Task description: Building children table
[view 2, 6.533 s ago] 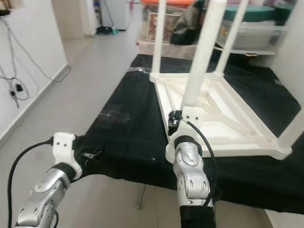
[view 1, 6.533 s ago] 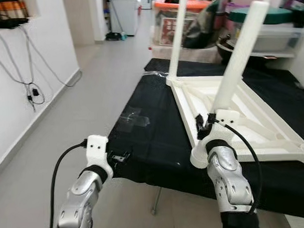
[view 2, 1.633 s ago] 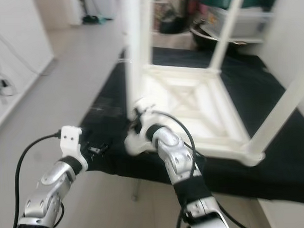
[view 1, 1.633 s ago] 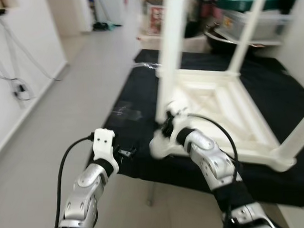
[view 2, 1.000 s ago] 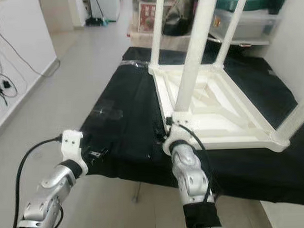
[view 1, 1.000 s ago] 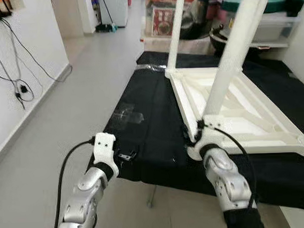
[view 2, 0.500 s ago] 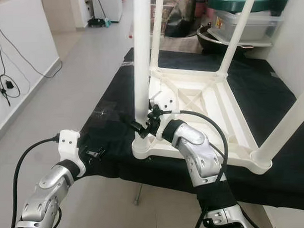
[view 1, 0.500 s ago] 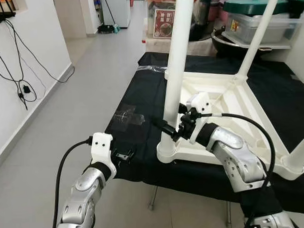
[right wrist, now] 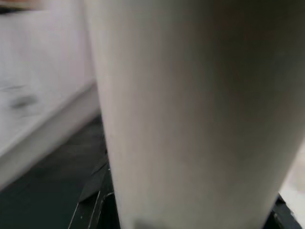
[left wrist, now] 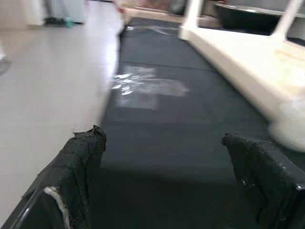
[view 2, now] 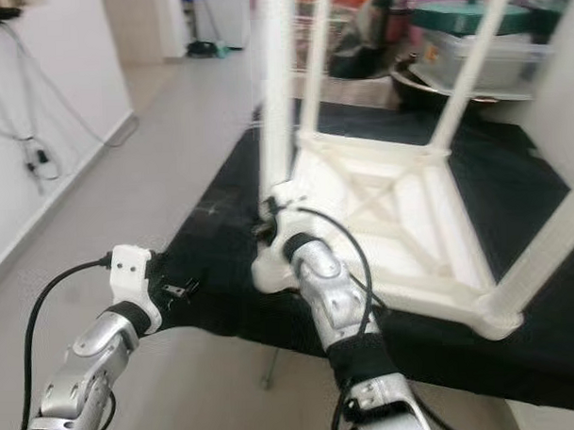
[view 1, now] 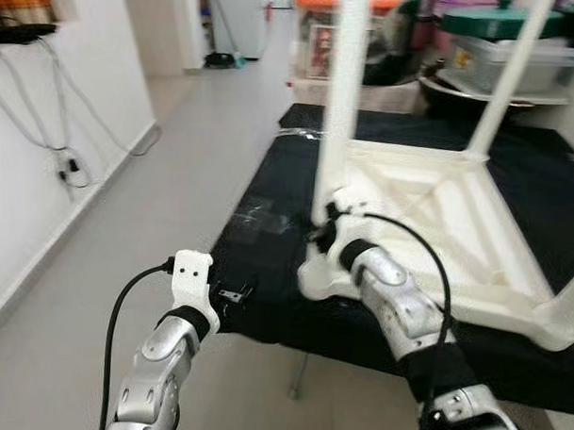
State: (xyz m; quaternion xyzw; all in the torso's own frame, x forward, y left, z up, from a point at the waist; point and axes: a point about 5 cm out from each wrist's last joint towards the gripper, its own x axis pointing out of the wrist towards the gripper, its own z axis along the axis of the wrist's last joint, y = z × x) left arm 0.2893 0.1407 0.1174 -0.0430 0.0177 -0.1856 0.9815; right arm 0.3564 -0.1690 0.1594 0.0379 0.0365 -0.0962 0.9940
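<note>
Right hand clamps the near table leg, seemingly seating it; next, twist it tight. Left hand hovers open.

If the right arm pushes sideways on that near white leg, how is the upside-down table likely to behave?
The white table looks like rigid moulded plastic, probably light for its size, so it would likely slide on the black cloth rather than flex. The near leg stands tall, so a high push may lever that corner up. The right gripper sits low at its base, which seems steadier.
</note>
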